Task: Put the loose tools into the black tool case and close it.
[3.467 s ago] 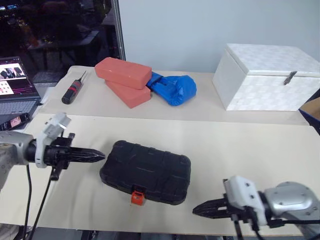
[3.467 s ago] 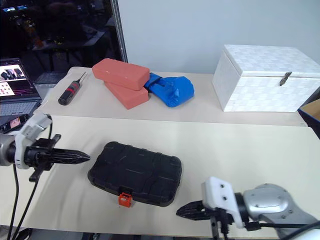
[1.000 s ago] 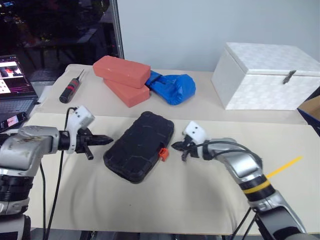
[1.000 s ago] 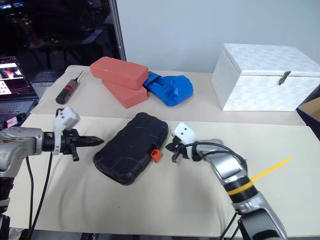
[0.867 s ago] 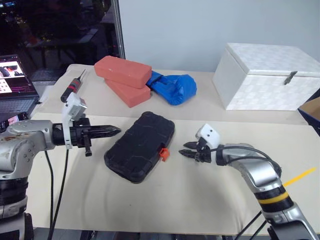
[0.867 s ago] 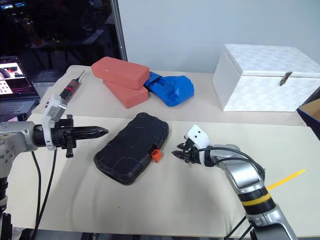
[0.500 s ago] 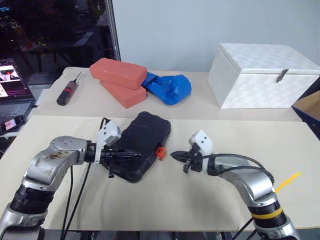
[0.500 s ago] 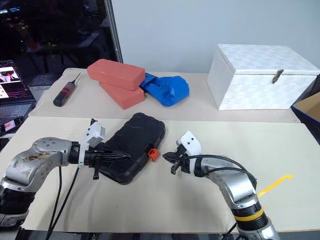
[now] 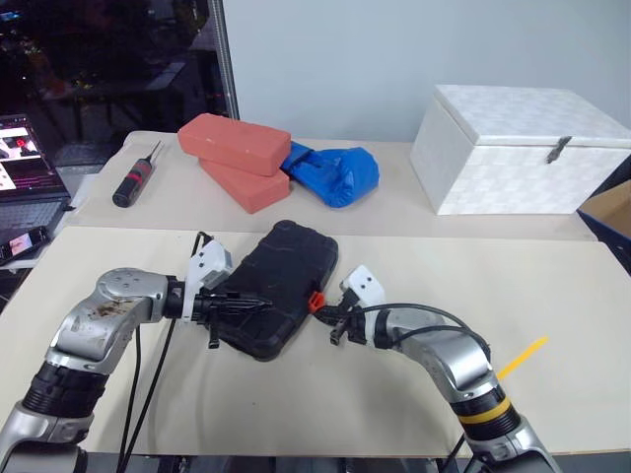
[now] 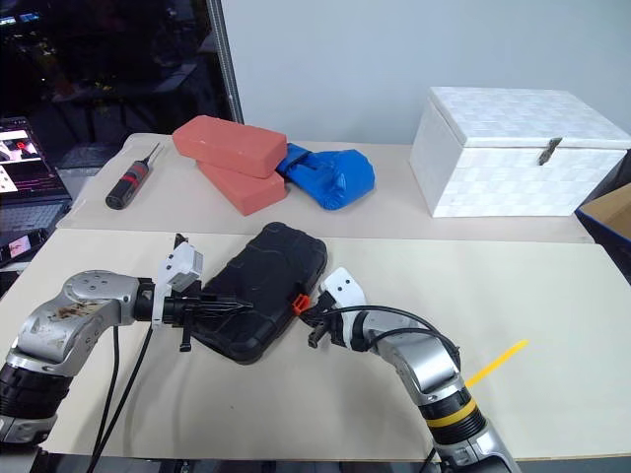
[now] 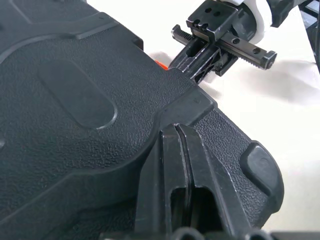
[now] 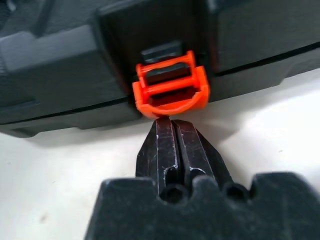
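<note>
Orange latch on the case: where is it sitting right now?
The orange latch is on the black tool case's right-hand edge, mid-table in the head views. The shut right gripper has its tips right at the latch; the left gripper rests on the lid.

The black tool case (image 9: 278, 286) is a hinged plastic clamshell with a pebbled, moulded outer shell and rounded corners, and it lies shut and flat on the pale counter (image 9: 552, 286), turned diagonally. A small orange latch (image 12: 170, 90) sits on its long edge, hanging open and away from the shell rather than snapped flat. A loose screwdriver is visible outside the case.
</note>
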